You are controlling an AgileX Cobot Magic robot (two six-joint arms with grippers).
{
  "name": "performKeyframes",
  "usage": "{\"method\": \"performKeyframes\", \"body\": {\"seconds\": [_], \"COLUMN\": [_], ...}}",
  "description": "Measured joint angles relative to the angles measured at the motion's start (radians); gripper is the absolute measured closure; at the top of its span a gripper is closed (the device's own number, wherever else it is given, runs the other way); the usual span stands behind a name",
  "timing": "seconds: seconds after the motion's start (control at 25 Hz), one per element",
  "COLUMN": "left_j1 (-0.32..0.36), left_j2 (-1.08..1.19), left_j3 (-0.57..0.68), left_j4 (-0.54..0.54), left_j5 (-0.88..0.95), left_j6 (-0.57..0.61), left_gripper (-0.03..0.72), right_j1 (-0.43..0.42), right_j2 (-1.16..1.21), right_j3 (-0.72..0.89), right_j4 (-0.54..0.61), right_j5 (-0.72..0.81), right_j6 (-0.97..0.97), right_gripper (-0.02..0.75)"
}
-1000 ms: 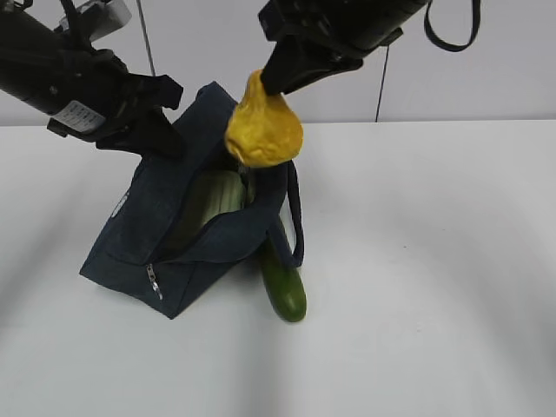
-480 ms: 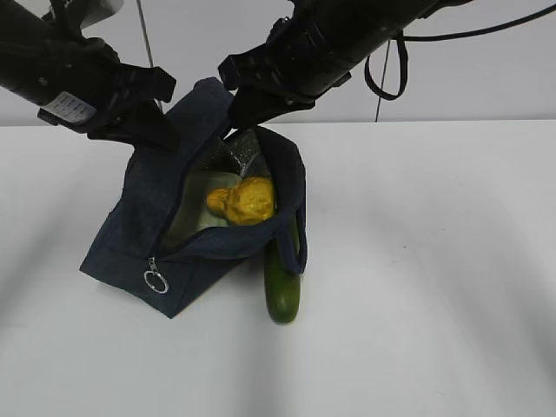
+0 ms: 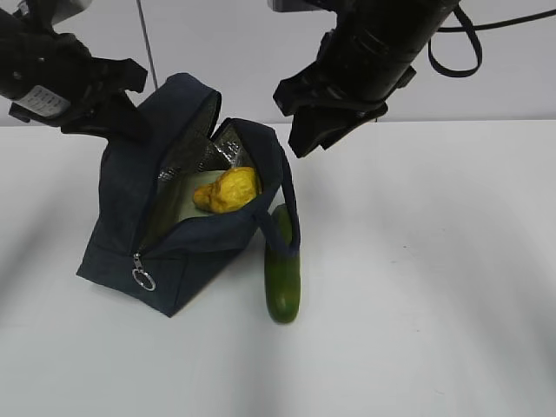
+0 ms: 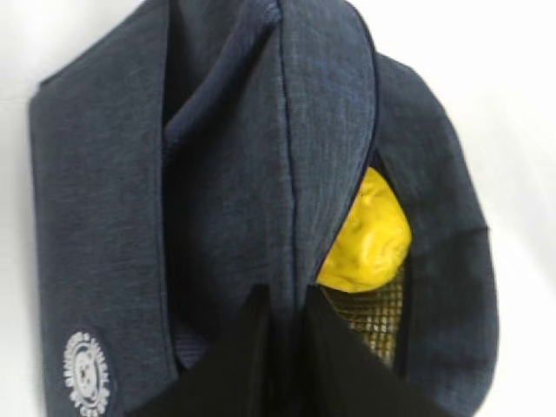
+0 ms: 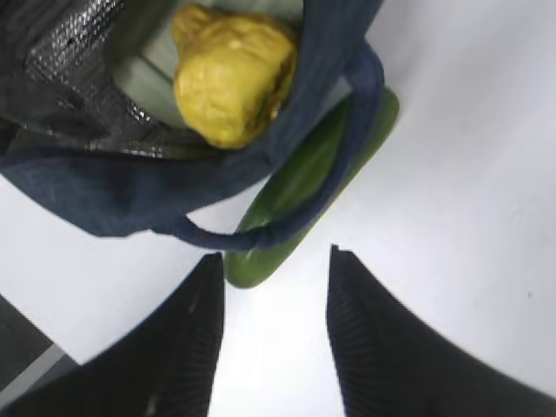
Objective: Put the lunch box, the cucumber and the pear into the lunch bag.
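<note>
The navy lunch bag (image 3: 122,234) stands open on the white table. The yellow pear (image 3: 228,189) lies inside it on the pale green lid of the lunch box (image 3: 204,187); both show in the right wrist view, pear (image 5: 230,74) and lid (image 5: 143,87). The dark green cucumber (image 3: 281,278) lies on the table against the bag's right side, under a strap handle (image 5: 261,230). My left gripper (image 4: 285,300) is shut on the bag's upper fabric edge and holds it up. My right gripper (image 3: 317,130) is open and empty above and right of the bag.
A silver ring pull (image 3: 143,280) hangs at the bag's front corner. A white round logo (image 4: 87,382) is on the bag's side. White table (image 3: 434,287) stretches to the right and front. A grey wall is behind.
The right gripper let go of the pear, which now lies in the bag, and has moved right. The left gripper pulled the bag's edge up and left.
</note>
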Motion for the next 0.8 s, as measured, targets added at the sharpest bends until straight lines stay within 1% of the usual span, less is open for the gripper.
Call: {"method": "performKeyframes", "body": {"seconds": [0.04,0.12,0.24,0.36,0.44,0.52,0.6,0.68,0.8], "left_j1": [0.016,0.046,0.083,0.110,0.125,0.136,0.142,0.142,0.142], "left_j2": [0.000,0.000,0.006,0.007,0.016,0.036,0.052,0.056,0.056], "left_j3": [0.000,0.000,0.000,0.000,-0.001,-0.001,-0.001,-0.001,-0.003], "left_j4": [0.000,0.001,0.003,0.028,0.062,0.122,0.175,0.224,0.256], "left_j5": [0.004,0.020,0.030,0.037,0.054,0.077,0.086,0.087,0.085], "left_j6": [0.000,-0.001,-0.009,-0.023,-0.051,-0.088,-0.126,-0.163,-0.193], "left_gripper": [0.676,0.676,0.676,0.676,0.676,0.676,0.676,0.676,0.676], "right_j1": [0.000,0.004,0.023,0.046,0.060,0.063,0.063,0.063,0.063], "right_j2": [0.000,0.000,0.000,0.024,0.065,0.082,0.120,0.122,0.124], "right_j3": [0.000,0.000,0.000,-0.001,-0.002,-0.002,-0.002,-0.002,-0.003], "right_j4": [0.000,0.000,-0.001,-0.001,-0.001,-0.001,-0.032,-0.090,-0.114], "right_j5": [0.028,0.054,0.062,0.077,0.097,0.105,0.114,0.114,0.116], "right_j6": [0.012,0.024,0.034,0.057,0.067,0.070,0.098,0.114,0.122], "right_gripper": [0.416,0.405,0.399,0.399,0.399,0.400,0.416,0.440,0.450]}}
